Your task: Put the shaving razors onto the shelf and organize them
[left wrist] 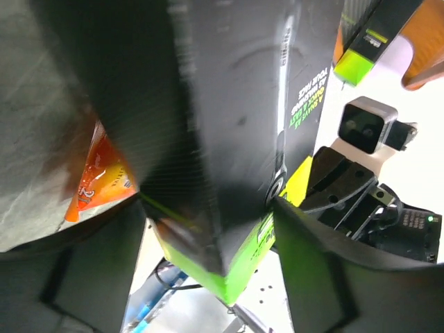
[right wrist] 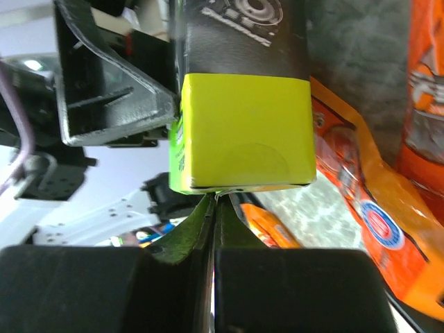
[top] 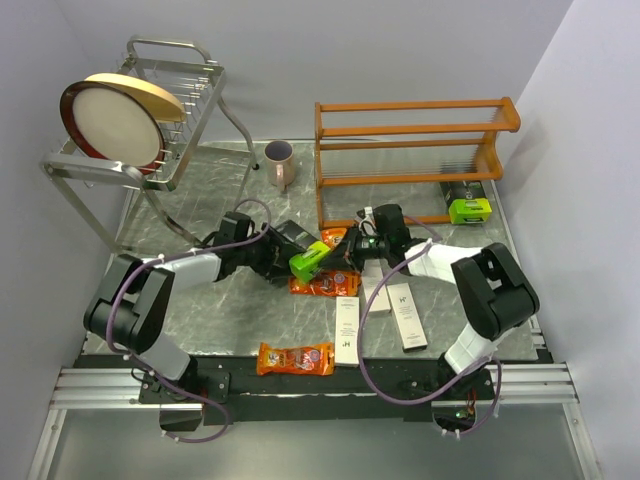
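Note:
My left gripper (top: 288, 250) (left wrist: 208, 232) is closing on a lime-green-and-black razor pack (top: 310, 262) (left wrist: 236, 104), held just above the table in front of the orange-brown wooden shelf (top: 415, 128). My right gripper (top: 362, 247) (right wrist: 214, 201) is shut, its tips touching the lower edge of that pack's lime end (right wrist: 243, 132). A second lime-green pack (top: 468, 210) lies on the shelf's bottom right. Three white boxes (top: 347, 330) (top: 405, 315) (top: 378, 290) and orange packets (top: 295, 358) (top: 322, 284) (right wrist: 368, 208) lie on the table.
A mauve mug (top: 279, 163) stands left of the shelf. A silver wire rack (top: 190, 110) with a round plate (top: 115, 122) stands at the back left. The lime pack on the shelf has a black body.

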Available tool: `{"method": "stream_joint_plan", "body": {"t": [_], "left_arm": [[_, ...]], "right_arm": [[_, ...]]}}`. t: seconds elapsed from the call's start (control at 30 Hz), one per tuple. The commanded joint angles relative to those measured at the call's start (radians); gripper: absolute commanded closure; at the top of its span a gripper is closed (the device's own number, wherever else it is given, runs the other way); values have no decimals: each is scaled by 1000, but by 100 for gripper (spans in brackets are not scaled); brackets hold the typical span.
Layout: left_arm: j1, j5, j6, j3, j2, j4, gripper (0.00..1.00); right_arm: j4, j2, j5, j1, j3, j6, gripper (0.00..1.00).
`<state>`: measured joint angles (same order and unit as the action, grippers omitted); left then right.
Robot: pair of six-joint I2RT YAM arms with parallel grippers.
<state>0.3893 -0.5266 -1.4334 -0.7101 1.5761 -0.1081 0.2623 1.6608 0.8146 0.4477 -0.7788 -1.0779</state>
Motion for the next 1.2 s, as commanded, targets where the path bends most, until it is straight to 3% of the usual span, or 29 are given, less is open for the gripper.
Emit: {"method": "stream_joint_plan", "body": {"t": [0.0, 0.23, 0.27, 0.4, 0.5, 0.67, 0.8, 1.17], "left_arm": [[2, -21, 68, -2, -53, -107, 38], [-24, -41, 210, 80, -100, -229, 56], [-38, -68, 238, 81, -102, -251, 57], [-50, -153, 320, 133, -131, -372, 56], [-46, -185, 370, 185, -178, -436, 57], [-21, -228, 475, 212, -231, -478, 59], [-7, -265, 493, 170, -208, -493, 58], [43, -291, 435, -89, 86, -533, 59]], "right_arm": [[-129, -85, 28, 28, 1, 153, 97], [-225, -136, 23, 23, 15, 308, 92], [-227, -150, 40, 22, 15, 317, 88], [-241, -216, 116, -27, 13, 354, 57], [-296, -268, 217, -126, 26, 392, 50], [-416, -295, 248, -274, 64, 483, 48], [-336, -322, 235, -294, 98, 435, 48], [-316, -355, 201, -343, 96, 434, 47]]}}
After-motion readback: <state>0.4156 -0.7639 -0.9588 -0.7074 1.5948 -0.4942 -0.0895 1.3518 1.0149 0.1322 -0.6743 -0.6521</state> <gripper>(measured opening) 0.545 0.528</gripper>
